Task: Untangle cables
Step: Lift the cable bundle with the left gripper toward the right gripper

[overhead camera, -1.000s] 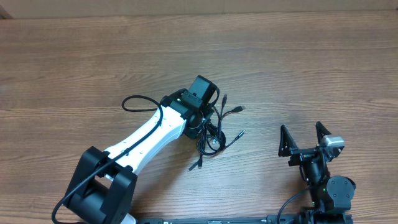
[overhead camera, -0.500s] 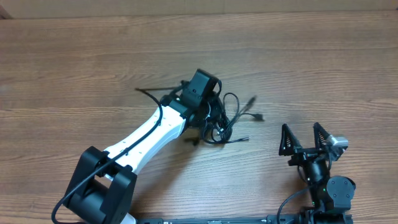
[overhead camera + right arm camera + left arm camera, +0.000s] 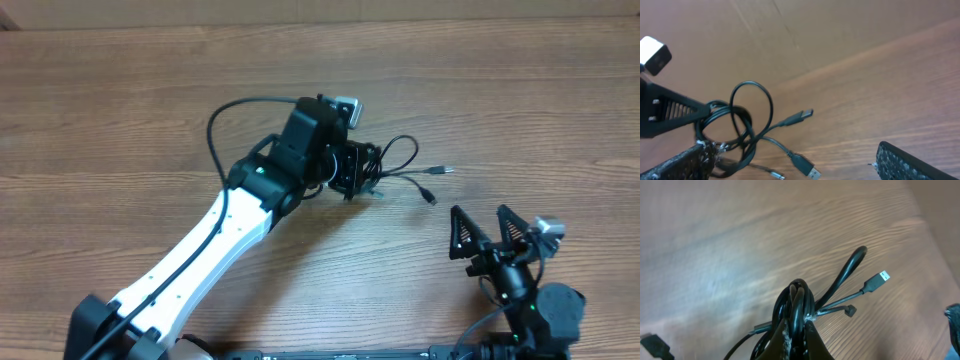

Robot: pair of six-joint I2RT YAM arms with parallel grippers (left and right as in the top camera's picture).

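Observation:
The cables [image 3: 388,163] are thin black cords in a tangled bundle with plug ends trailing right. My left gripper [image 3: 352,172] is shut on the bundle and holds it above the wooden table. In the left wrist view the fingers [image 3: 810,340] pinch the looped cords [image 3: 799,300], and a USB plug [image 3: 880,278] and a small plug [image 3: 851,311] stick out. My right gripper [image 3: 481,213] is open and empty, right of and nearer than the bundle. In the right wrist view the loops [image 3: 751,116] and a USB plug [image 3: 808,170] hang ahead of its open fingers [image 3: 910,162].
The white left arm [image 3: 200,260] runs from the front left to the middle. Its thicker black wiring cable [image 3: 225,115] arcs above it. The table's far edge [image 3: 320,22] meets a cardboard-coloured wall.
My left gripper has lifted the cable bundle and carried it back and right, turning as it went. The plug ends now trail right. My right gripper has shifted slightly nearer and stays open.

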